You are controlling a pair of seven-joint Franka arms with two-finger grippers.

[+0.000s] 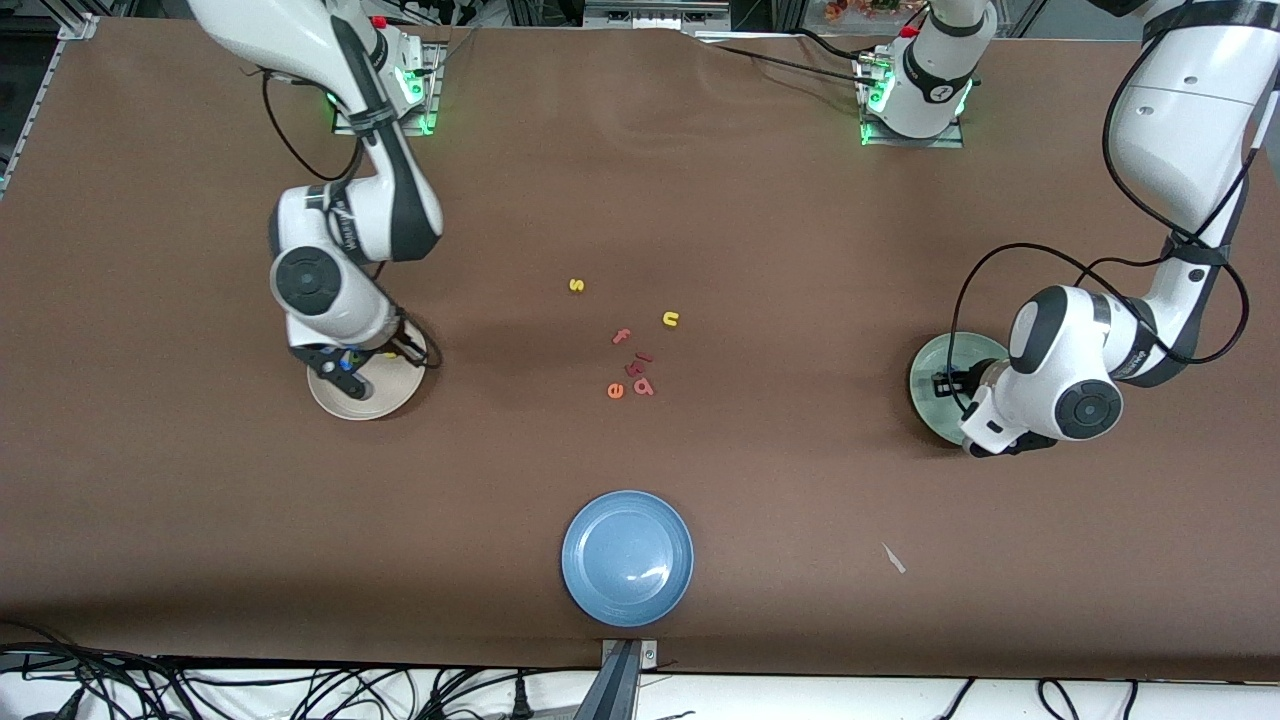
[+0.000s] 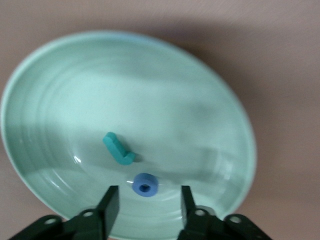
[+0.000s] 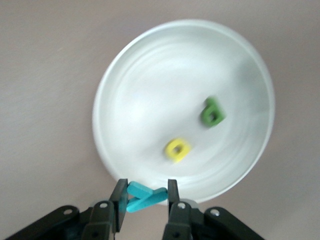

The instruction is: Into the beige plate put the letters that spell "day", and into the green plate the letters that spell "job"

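Observation:
The green plate (image 1: 933,362) lies at the left arm's end of the table. In it lie the teal "j" (image 2: 119,149) and the blue "o" (image 2: 145,184). My left gripper (image 2: 149,202) hangs open just above that plate, with the "o" lying free on the plate between its fingertips. The red "b" (image 1: 644,385) lies mid-table. The beige plate (image 1: 385,400) lies at the right arm's end and holds the green "d" (image 3: 212,112) and the yellow "a" (image 3: 177,150). Over its rim my right gripper (image 3: 146,196) is shut on the teal "y" (image 3: 145,196).
Near the "b" mid-table lie an orange "e" (image 1: 615,391), a pink "f" (image 1: 621,336), other small reddish letters, a yellow "u" (image 1: 670,319) and a yellow "s" (image 1: 576,285). A blue plate (image 1: 627,557) sits near the front edge. A white scrap (image 1: 893,558) lies beside it.

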